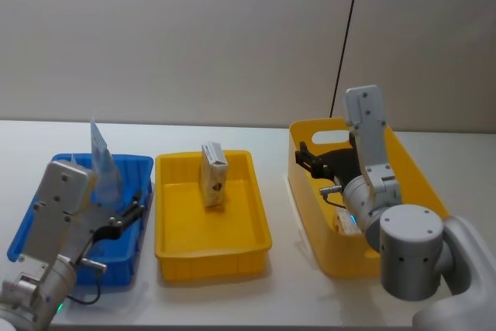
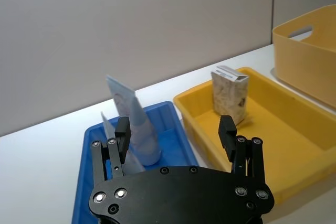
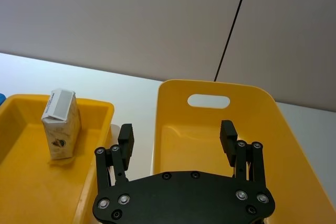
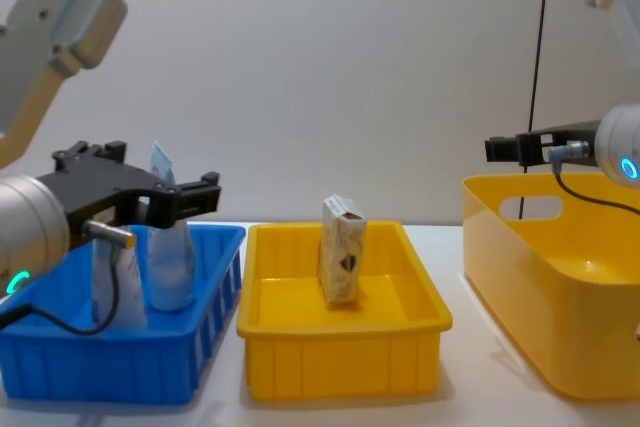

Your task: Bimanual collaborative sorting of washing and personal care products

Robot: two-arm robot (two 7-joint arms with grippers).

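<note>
Two pale-blue squeeze tubes [image 1: 101, 162] [image 2: 134, 125] [image 4: 170, 252] stand upright in the blue bin [image 1: 133, 163] [image 4: 120, 367] at the left. A beige carton [image 1: 214, 176] [image 2: 229, 94] [image 3: 62, 124] [image 4: 342, 249] with a dark emblem stands in the low yellow tray [image 1: 260, 208] in the middle. My left gripper [image 1: 129, 217] [image 2: 175, 127] [image 4: 162, 175] hovers open over the blue bin's near right side, beside the tubes and holding nothing. Over the tall yellow bin [image 1: 311, 218] [image 3: 210, 85] my right gripper [image 1: 304, 157] [image 3: 176, 128] hangs open and empty.
The three containers stand in a row on a white table, with narrow gaps between them. A grey wall rises behind, with a black seam [image 1: 347, 32] running down it above the tall bin. The tall bin has a handle slot [image 3: 209, 100] in its far wall.
</note>
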